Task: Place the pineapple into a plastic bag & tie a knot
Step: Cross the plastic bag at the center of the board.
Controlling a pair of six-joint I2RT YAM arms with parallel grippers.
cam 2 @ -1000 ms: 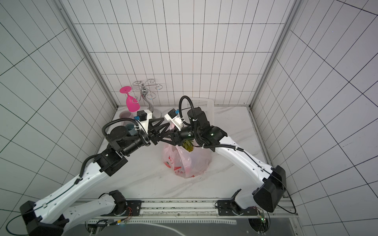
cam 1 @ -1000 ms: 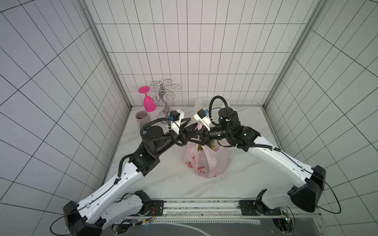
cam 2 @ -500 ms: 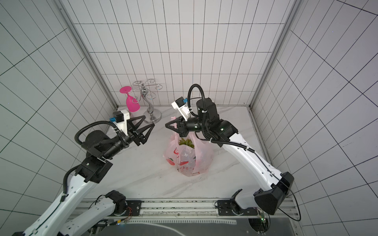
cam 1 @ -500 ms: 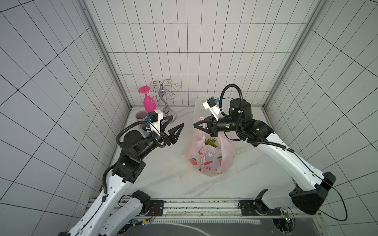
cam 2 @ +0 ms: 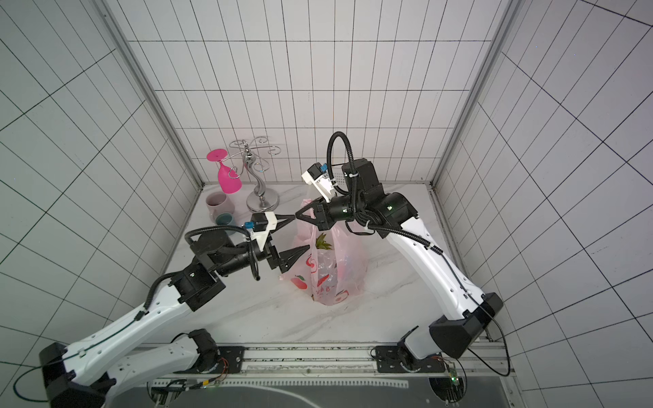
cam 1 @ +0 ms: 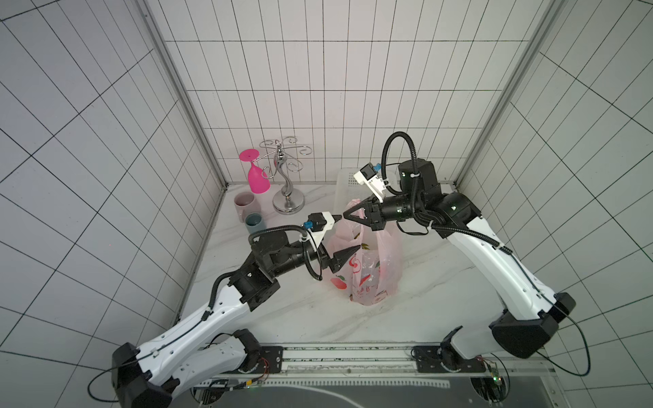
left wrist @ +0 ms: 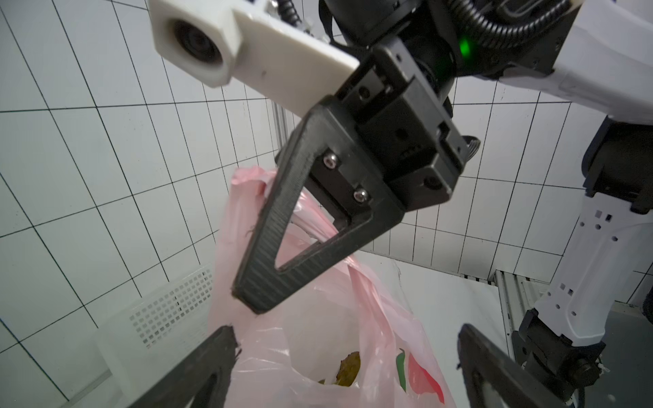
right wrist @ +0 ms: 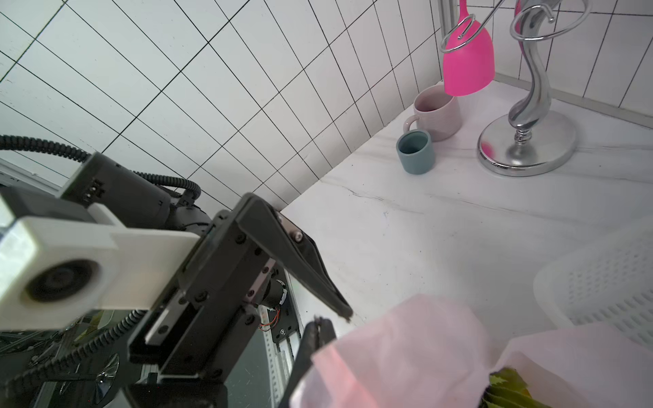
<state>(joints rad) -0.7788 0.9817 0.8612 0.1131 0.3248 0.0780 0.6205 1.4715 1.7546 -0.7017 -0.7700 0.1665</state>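
Observation:
The pale-pink plastic bag (cam 1: 369, 272) (cam 2: 334, 272) stands on the marble table in both top views. The pineapple sits inside, its green crown (cam 2: 322, 243) showing at the mouth, and it also shows in the wrist views (left wrist: 349, 366) (right wrist: 509, 388). My right gripper (cam 1: 345, 217) (cam 2: 297, 216) (right wrist: 319, 322) is shut on a handle loop (left wrist: 249, 178) and holds it up above the bag. My left gripper (cam 1: 349, 234) (cam 2: 301, 234) (left wrist: 346, 339) is open wide at the bag's left upper side, with pink film between its fingers. No knot is in view.
Behind the bag is a white perforated basket (cam 1: 348, 182). At the back left stand a chrome rack (cam 1: 288, 201) with a hanging pink goblet (cam 1: 258, 178), a pink mug (cam 1: 244, 203) and a blue-grey cup (cam 1: 255, 223).
The left gripper let go, drew away to the left, then came back to the bag with jaws wider. The right gripper shut on the handle and lifted it.

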